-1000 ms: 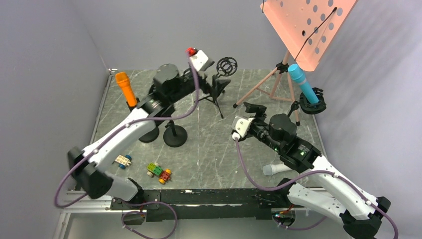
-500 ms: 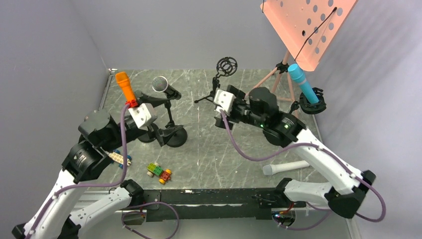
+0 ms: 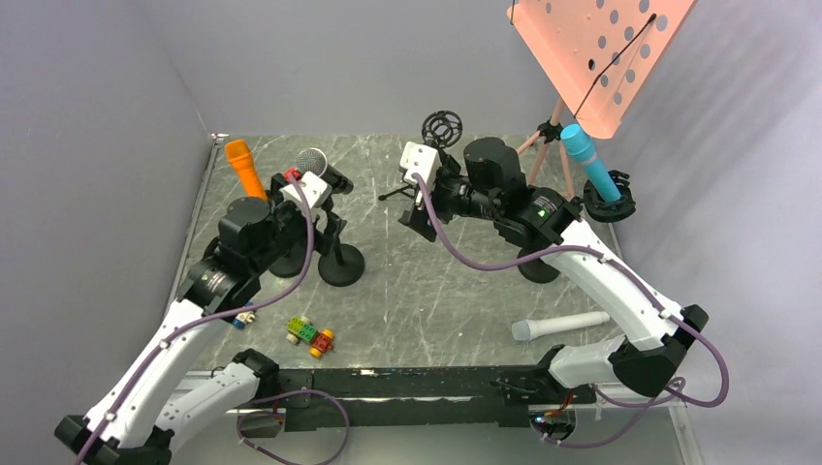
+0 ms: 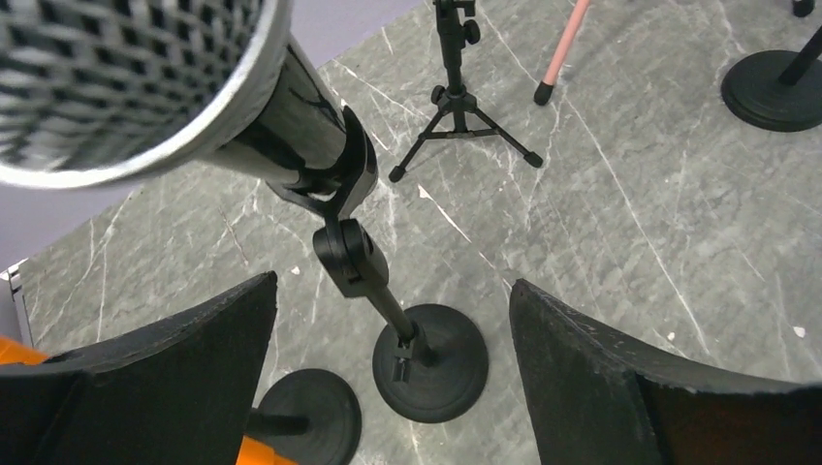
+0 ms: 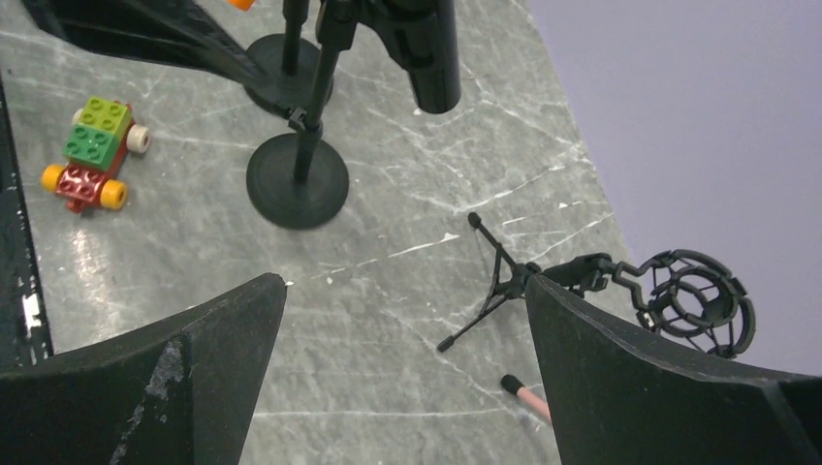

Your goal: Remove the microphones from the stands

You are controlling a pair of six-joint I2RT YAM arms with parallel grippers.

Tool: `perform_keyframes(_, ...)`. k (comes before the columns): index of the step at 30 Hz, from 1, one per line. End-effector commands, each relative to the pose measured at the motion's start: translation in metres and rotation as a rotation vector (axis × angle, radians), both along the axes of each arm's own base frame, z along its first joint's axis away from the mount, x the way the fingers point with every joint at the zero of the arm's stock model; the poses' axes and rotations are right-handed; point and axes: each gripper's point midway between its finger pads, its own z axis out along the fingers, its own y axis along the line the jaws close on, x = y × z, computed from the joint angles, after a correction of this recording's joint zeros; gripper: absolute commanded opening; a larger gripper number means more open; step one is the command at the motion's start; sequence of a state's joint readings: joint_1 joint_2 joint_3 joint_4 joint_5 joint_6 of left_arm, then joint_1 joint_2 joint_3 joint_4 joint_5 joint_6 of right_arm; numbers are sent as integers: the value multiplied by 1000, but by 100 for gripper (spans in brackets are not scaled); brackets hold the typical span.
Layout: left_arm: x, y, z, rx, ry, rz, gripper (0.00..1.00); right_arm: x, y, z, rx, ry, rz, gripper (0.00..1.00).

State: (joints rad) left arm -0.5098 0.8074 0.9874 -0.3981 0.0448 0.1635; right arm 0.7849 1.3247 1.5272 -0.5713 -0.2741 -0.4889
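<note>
My left gripper (image 4: 393, 286) stands wide apart with nothing between its fingers. In my left wrist view, the stem of the black round-base stand (image 4: 429, 363) shows in the gap. The microphone (image 4: 281, 111) sits in the stand's clip, tilted, with its silver mesh head close to that camera. My right gripper (image 5: 405, 281) is spread wide too and holds nothing. It hovers over the table near the microphone's tail end — how near, I cannot quite tell. A shock mount (image 5: 693, 300) on a small tripod stands just beyond.
</note>
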Motion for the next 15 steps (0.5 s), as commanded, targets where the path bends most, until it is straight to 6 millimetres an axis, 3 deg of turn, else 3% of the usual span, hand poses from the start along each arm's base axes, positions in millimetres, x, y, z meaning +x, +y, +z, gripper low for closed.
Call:
perform_keyframes(1, 24, -5, 14, -58, -70, 46, 89, -15, -15, 23, 34, -1, -2, 99)
perform_keyframes(5, 32, -6, 2, -45, -47, 67, 76, -21, -27, 31, 47, -6, -20, 99)
perform_keyframes(12, 40, -7, -6, -8, -46, 63, 30, -21, -31, 17, 56, 9, -39, 99)
perform_keyframes(15, 39, -11, -5, -1, -53, 26, 23, -19, -30, 11, 41, 15, -36, 99)
